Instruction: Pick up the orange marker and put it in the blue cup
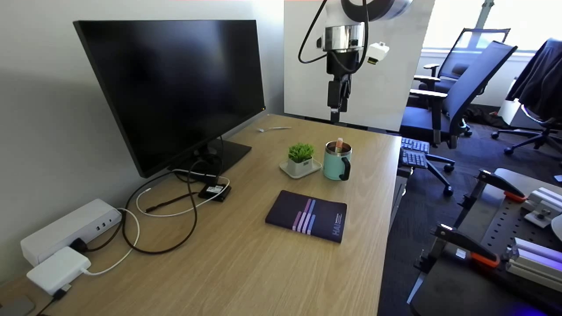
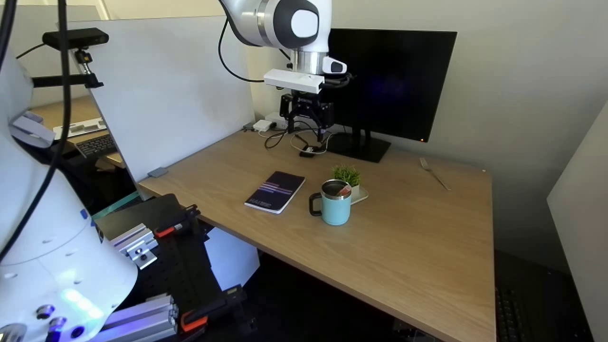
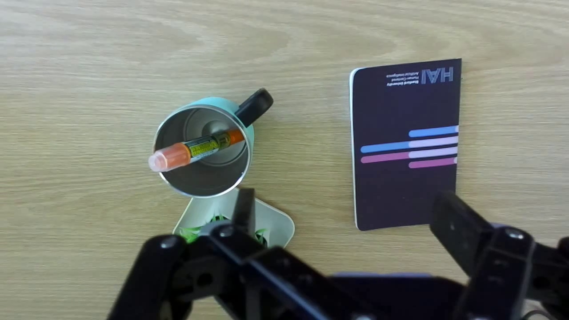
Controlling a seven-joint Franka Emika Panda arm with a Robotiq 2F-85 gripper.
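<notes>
The blue cup is a teal mug with a steel rim and a black handle; it stands upright on the desk in both exterior views [image 1: 335, 167] [image 2: 336, 212]. The orange marker leans inside the cup, its pale cap end at the rim; it shows in the wrist view [image 3: 202, 148] and in both exterior views [image 1: 339, 145] [image 2: 344, 190]. In the wrist view, the cup [image 3: 209, 180] lies left of and above the jaws. My gripper [image 3: 344, 200] is open with nothing between its fingers. It hangs well above the desk in both exterior views [image 1: 339, 113] [image 2: 305, 131], apart from the cup.
A small potted plant on a white tray [image 1: 300, 164] stands beside the cup. A dark notebook [image 1: 307, 216] lies nearby. A large monitor [image 1: 175, 87], tangled cables [image 1: 193, 215] and a white power strip [image 1: 70, 230] are along the wall. A fork [image 2: 434, 174] lies near the far edge.
</notes>
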